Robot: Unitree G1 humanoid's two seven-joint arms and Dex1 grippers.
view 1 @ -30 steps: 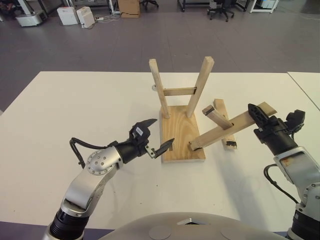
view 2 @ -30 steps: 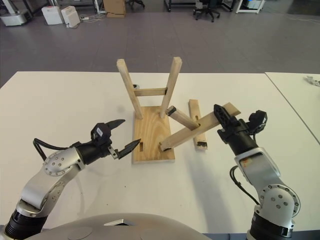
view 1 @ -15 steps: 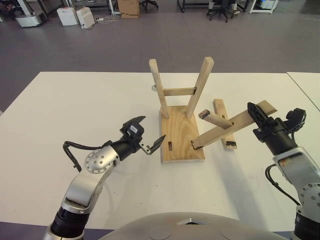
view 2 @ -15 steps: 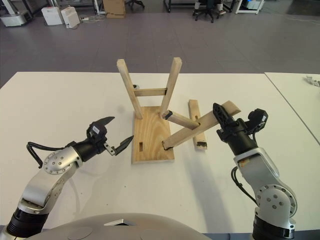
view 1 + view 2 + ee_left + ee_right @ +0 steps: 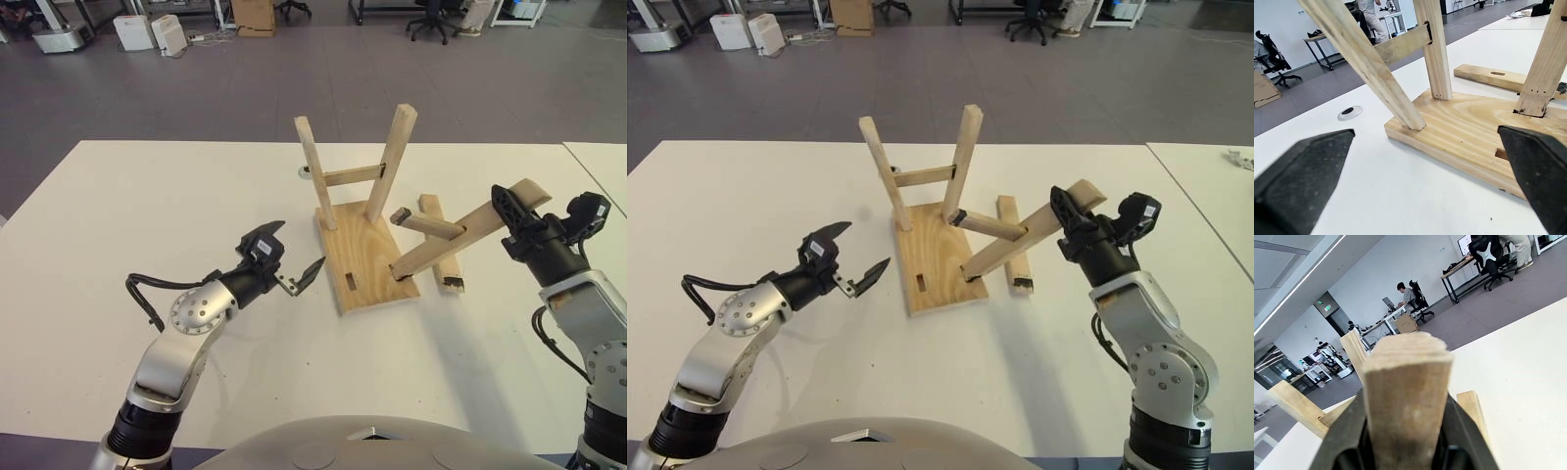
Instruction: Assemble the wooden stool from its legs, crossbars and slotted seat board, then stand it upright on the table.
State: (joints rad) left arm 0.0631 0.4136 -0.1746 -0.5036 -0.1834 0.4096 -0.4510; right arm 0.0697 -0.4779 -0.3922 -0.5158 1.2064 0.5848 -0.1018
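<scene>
Seat board (image 5: pixel 367 259) lay flat on the worktop (image 5: pixel 147 196), with two upright legs (image 5: pixel 392 162) and one crossbar (image 5: pixel 348 176) already standing in its far end. The near end carried an open slot (image 5: pixel 350 281) on the side toward the left fingers (image 5: pixel 309 272). The third leg (image 5: pixel 456 235) was clenched at its upper end by the right fingers (image 5: pixel 505 209). Its long axis slanted down and away from them toward the left fingers, well off vertical. Its foot rested on the board's near corner, on the side closest to the right fingers. Whether the foot was properly seated in its slot could not be told. A short crossbar stub (image 5: pixel 416 221) stuck out of this leg toward the upright pair. The left fingers were spread apart and empty, hanging just beside the board's near edge and not touching it. The board lay straight ahead of their tips and the open slot just past them. One loose piece (image 5: pixel 448 272) lay flat under the slanted leg, between the board and the right fingers. Judgement: the next move turns on tipping the slanted leg upright over its foot. The right arm controls that, and the left is nearer for steadying the board.
</scene>
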